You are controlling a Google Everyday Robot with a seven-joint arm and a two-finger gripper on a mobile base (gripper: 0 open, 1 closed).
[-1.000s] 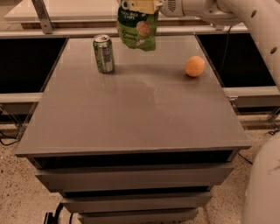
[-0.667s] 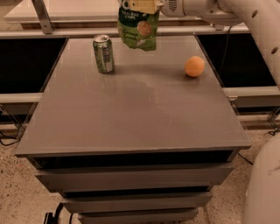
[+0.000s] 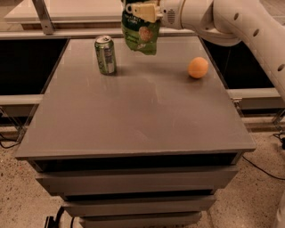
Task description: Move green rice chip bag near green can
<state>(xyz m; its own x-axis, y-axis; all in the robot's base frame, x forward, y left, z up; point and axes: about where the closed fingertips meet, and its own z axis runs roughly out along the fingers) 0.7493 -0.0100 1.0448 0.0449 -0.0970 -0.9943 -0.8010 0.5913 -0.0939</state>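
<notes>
Pincer [image 3: 141, 10] at far edge, clamped on top of bag [image 3: 143, 36]; hanging upright, seemingly clear of worktop [image 3: 133, 120], long axis vertical; can [image 3: 105, 54] just beside, leftward, lower.

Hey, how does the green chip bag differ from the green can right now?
The green rice chip bag is a soft pouch, clamped at its top by the gripper near the far edge of the table. The green can is rigid metal, standing free and upright. The bag looks bigger than the can. Both are green.
</notes>
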